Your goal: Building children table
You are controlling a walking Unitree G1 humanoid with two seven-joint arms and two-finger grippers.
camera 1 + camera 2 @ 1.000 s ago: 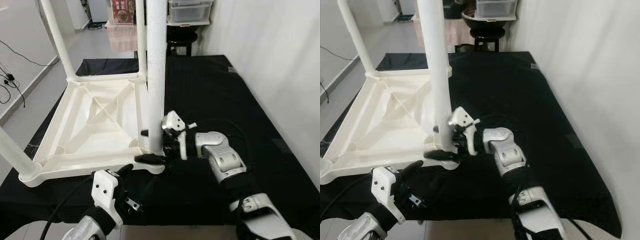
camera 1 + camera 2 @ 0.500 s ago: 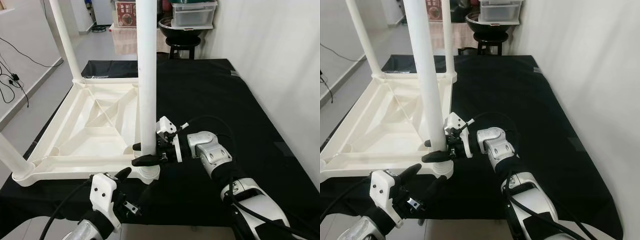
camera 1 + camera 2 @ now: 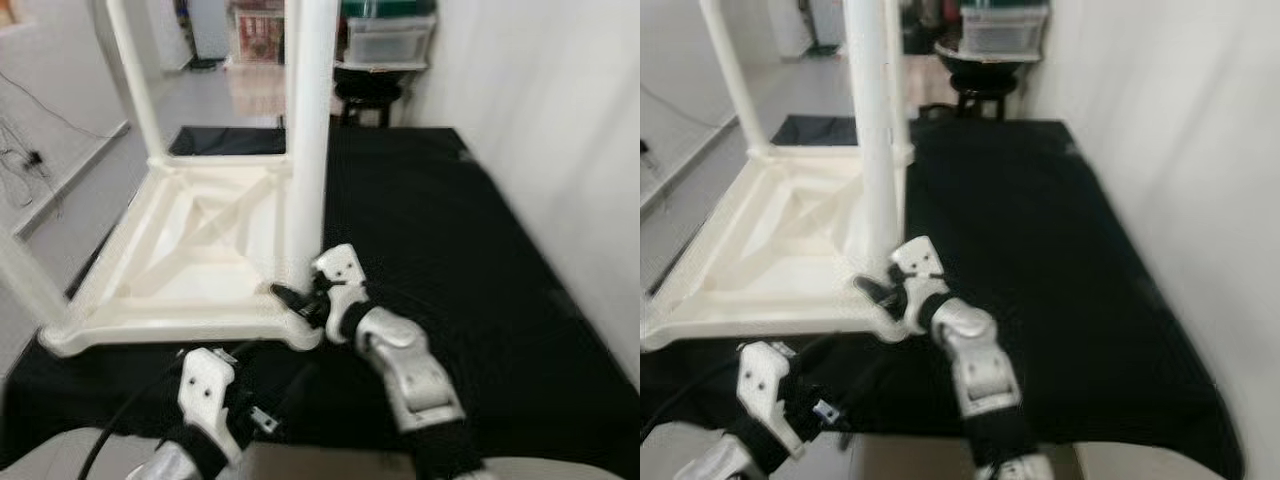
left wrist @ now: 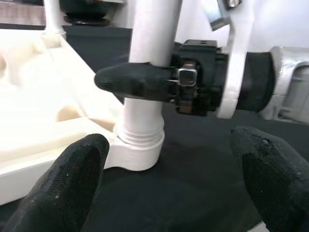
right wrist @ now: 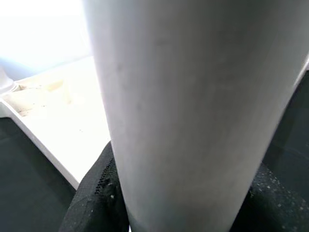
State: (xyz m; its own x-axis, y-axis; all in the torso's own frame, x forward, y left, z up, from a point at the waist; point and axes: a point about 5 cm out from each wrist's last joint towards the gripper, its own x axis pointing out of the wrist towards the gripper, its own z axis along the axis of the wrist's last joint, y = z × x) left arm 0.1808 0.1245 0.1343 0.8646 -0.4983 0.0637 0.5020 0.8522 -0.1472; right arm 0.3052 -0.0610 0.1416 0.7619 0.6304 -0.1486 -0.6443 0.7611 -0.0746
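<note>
Gripping the near table leg (image 3: 309, 150) just above its corner socket, the right gripper (image 4: 145, 82) is clamped around it; the left gripper (image 4: 169, 164) waits open just below. Uneven twisting could cross-thread the leg or skid the upturned tabletop (image 3: 170, 250).

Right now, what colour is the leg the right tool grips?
White leg, best in the left wrist view.

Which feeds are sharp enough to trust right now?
Both eye views are motion-blurred, edges smeared. Left wrist view is crisp: right gripper clamps the table leg above its socket. Right wrist view is too close, with the tabletop blown out white.
</note>
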